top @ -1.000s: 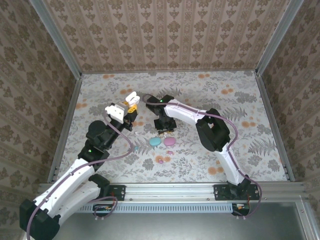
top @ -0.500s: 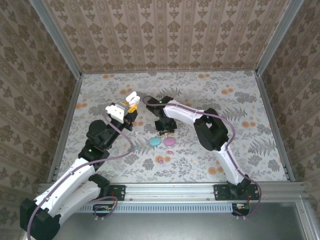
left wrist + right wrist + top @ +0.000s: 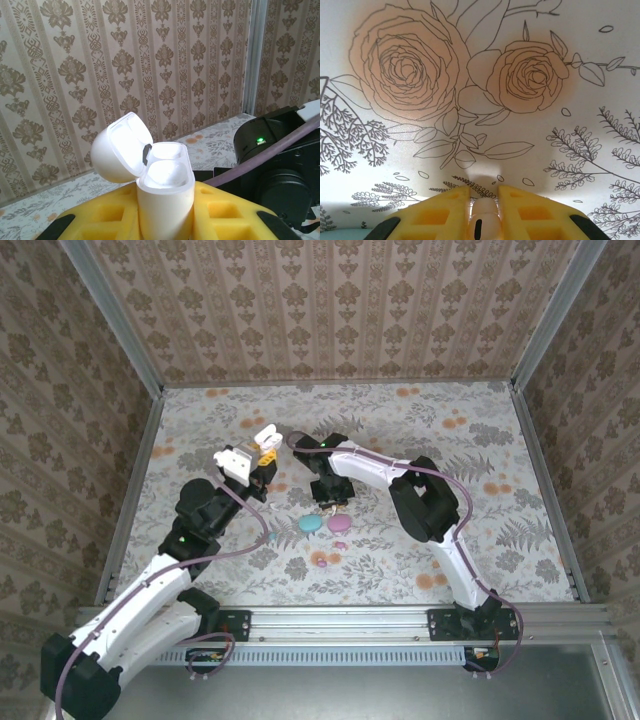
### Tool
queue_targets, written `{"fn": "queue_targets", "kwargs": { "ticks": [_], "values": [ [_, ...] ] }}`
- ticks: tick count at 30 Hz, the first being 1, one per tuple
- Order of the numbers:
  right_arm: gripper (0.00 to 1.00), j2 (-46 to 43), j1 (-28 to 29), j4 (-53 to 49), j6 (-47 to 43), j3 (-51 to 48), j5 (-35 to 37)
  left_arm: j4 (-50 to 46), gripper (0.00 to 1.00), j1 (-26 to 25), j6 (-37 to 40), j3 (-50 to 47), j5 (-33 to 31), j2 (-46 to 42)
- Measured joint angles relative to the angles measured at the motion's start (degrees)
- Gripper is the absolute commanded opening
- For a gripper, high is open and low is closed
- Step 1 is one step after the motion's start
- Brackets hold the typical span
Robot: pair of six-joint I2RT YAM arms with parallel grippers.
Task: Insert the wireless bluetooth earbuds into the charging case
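Right tool (image 3: 483, 197) pinched shut on whitish earbud (image 3: 482, 216), down at counter (image 3: 470, 75) centre. Left tool (image 3: 162, 220) clamps charging case (image 3: 165, 190), lid open, at 10 o'clock from it. Judgement: lift straight, carry bud over the open well, align before release.

The table (image 3: 480, 540) I work on wears a pale cloth printed with ferns and orange blossoms; my right wrist view has a large peach rose (image 3: 405, 65) at upper left and a smaller rose (image 3: 530, 75) to its right. Beige damask wallpaper (image 3: 330, 310) closes the back and sides, with a grey metal post (image 3: 112, 315) at upper left. A metal rail (image 3: 340, 618) crosses the bottom of the top view
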Motion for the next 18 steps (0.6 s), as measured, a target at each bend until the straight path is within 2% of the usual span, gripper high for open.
{"fn": "queue_targets", "kwargs": {
  "ticks": [11,18],
  "values": [
    [0.21,-9.6,-2.2,4.4,-1.0,-7.0,0.0,0.1,0.25,0.0,-0.8,0.0,1.1,1.8],
    [0.22,-28.8,-7.1,10.3,-5.6,-15.9,-0.2,0.1,0.25,0.1,-2.3,0.4,5.3,6.2]
  ]
}}
